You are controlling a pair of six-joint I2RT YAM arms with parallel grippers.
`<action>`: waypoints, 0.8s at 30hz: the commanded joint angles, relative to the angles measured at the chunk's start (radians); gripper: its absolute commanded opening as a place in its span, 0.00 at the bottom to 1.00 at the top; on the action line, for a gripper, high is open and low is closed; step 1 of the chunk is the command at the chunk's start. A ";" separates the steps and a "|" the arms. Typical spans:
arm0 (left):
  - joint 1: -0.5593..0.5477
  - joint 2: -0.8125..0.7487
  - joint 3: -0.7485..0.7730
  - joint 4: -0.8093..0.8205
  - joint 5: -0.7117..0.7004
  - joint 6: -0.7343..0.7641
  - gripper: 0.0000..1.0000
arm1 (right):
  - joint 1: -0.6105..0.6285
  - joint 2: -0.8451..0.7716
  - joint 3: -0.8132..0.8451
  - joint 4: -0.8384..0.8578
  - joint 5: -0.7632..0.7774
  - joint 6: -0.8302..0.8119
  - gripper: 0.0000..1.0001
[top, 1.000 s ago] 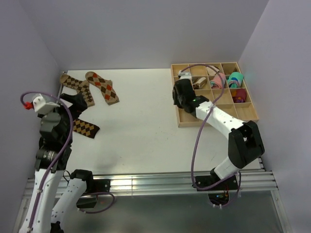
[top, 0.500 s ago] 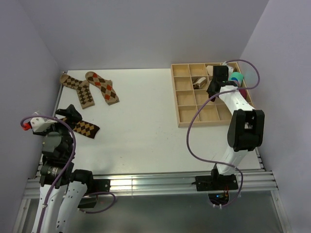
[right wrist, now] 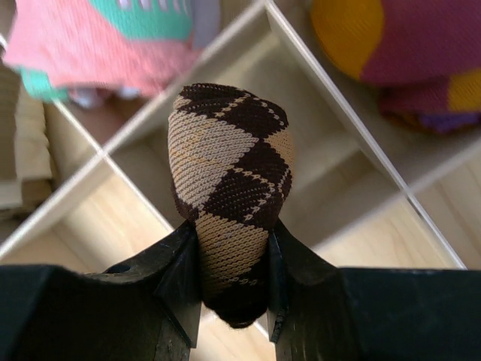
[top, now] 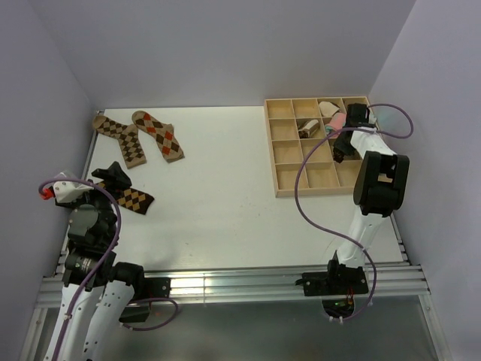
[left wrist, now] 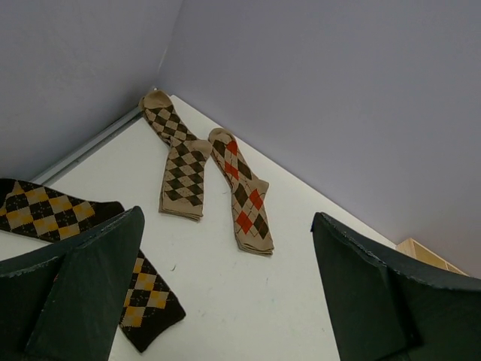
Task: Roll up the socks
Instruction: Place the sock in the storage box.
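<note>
Since half a second ago the right arm has moved further toward the tray's right side, and the left arm has sunk closer to the near left corner of the surface.

From above, the right fingers (top: 342, 147) point down over the right half of the wooden tray (top: 316, 192), which sits at the far right of the surface (top: 225, 188). What they hold is hidden here. A brown-and-cream roll (top: 308, 128) lies in a far compartment. The left fingers (top: 113, 174) hang by the left edge, next to a dark brown sock (top: 132, 200) lying flat. Two tan socks (top: 159, 135) lie flat in the far left corner.

In the left wrist view, the left fingers (left wrist: 83, 293) stand wide apart and hold nothing. The dark brown sock (left wrist: 146, 293) passes under one finger, and the tan socks (left wrist: 180, 169) lie side by side beyond.

In the right wrist view, the right fingers (right wrist: 180, 278) are clamped on a rolled argyle sock (right wrist: 229, 169), held above the tray's dividers; which compartment lies below it I cannot tell. A pink and teal bundle (right wrist: 113, 45) and a maroon and yellow bundle (right wrist: 406, 45) sit in the compartments beyond.
</note>
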 commanded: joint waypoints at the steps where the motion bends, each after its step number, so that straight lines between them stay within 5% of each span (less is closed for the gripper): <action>1: -0.007 0.003 -0.004 0.041 -0.008 0.026 0.99 | -0.015 0.041 0.079 0.005 -0.007 0.032 0.00; 20: -0.016 0.010 -0.012 0.052 0.008 0.032 0.99 | -0.038 0.145 0.117 0.005 -0.033 0.080 0.01; 24: -0.016 0.009 -0.013 0.055 0.011 0.034 0.99 | -0.038 0.177 0.154 -0.064 -0.048 0.081 0.17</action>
